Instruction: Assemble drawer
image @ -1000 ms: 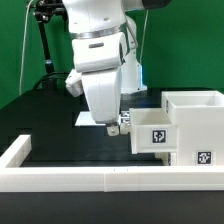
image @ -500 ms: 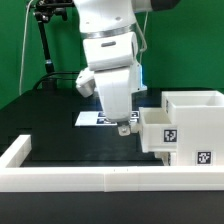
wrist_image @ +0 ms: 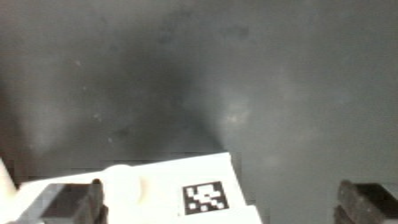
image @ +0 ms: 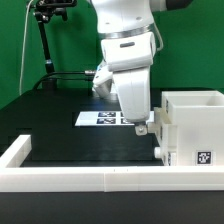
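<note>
One sec of pushing and the drawer (image: 190, 128) now sits further toward the exterior view's right on the surface (image: 60, 130); inner box looks nearly seated. Fingers (image: 147, 128) wide, holding nothing, touching its side.

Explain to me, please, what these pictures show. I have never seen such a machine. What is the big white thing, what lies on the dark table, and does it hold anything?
The big white thing is a robot arm. At its lower end sits a gripper with two fingers, a kind of simple hand. One picture comes from a camera standing off the arm; the other comes from a camera on the wrist, looking down past the fingers. On the dark table stands a white drawer box with black square tags, and a flat marker board lies behind the arm. A low white wall borders the table. The gripper is open and holds nothing; it is right at the side of the drawer box.
</note>
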Motion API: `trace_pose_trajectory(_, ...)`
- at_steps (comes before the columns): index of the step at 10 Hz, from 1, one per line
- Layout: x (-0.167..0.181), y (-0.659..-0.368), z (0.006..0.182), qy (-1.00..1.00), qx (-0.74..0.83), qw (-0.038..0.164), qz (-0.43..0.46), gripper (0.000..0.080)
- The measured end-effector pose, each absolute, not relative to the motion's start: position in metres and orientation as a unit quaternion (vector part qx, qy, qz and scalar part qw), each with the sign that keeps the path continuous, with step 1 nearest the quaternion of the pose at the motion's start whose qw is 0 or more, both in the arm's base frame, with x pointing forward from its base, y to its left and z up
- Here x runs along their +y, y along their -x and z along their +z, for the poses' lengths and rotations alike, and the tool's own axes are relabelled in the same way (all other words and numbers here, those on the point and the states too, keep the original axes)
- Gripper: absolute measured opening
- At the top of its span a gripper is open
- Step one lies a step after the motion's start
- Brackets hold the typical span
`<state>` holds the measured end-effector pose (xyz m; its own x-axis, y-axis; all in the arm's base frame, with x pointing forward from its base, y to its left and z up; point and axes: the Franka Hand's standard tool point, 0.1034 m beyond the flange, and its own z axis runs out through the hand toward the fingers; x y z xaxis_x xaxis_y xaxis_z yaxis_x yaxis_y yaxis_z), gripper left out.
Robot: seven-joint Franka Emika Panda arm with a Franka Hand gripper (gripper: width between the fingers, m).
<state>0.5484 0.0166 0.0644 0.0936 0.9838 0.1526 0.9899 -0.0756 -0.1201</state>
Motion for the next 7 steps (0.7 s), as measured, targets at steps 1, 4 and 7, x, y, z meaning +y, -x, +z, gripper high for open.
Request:
trace_pose_trajectory(1, 0.022, -0.548, 0.064, 0.738, -0.667, 0.098, -0.015, 0.0649)
trace_pose_trajectory(4, 0.011, -0.544, 0.064, 0.743, -0.662, 0.098, -0.013, 0.0649)
trace_pose_trajectory(7, 0.0, -0.512, 0.063, 0.754, -0.651, 0.09, -0.009, 0.0649)
